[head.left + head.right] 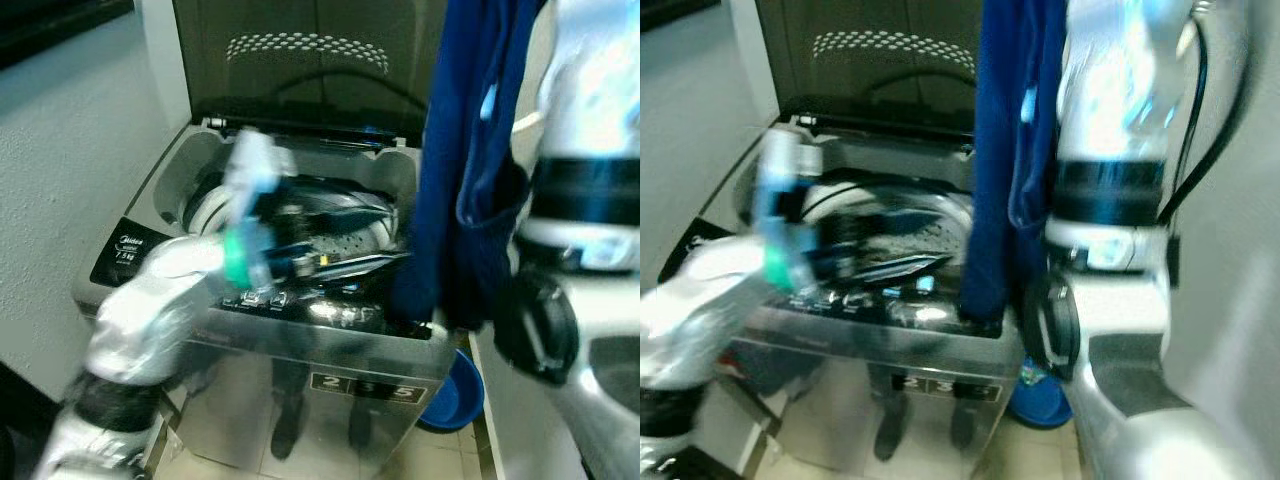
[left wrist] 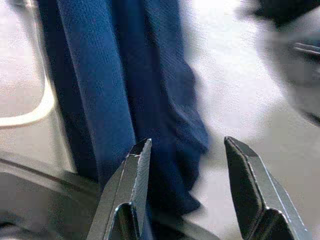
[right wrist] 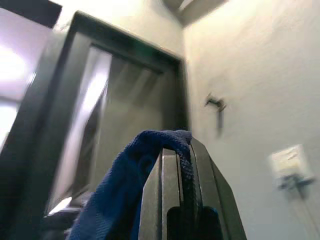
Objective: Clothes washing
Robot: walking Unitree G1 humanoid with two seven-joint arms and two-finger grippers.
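White walls surround a top-loading washing machine (image 1: 300,330) with its lid (image 1: 310,60) raised and drum open. Right gripper (image 3: 182,160) is raised high, its 2 fingers clamped together on a blue garment (image 1: 470,170), which hangs down over the machine's right front corner. Left gripper (image 2: 187,195) has its 2 fingers spread apart, holding nothing, aimed at the garment's lower end just beside it. Left arm (image 1: 170,300) reaches over the drum, blurred. Right wrist view adds a dark door frame (image 3: 75,100) and a wall socket (image 3: 290,167). Blue basin (image 1: 455,395) sits on the tiled floor beside the machine.
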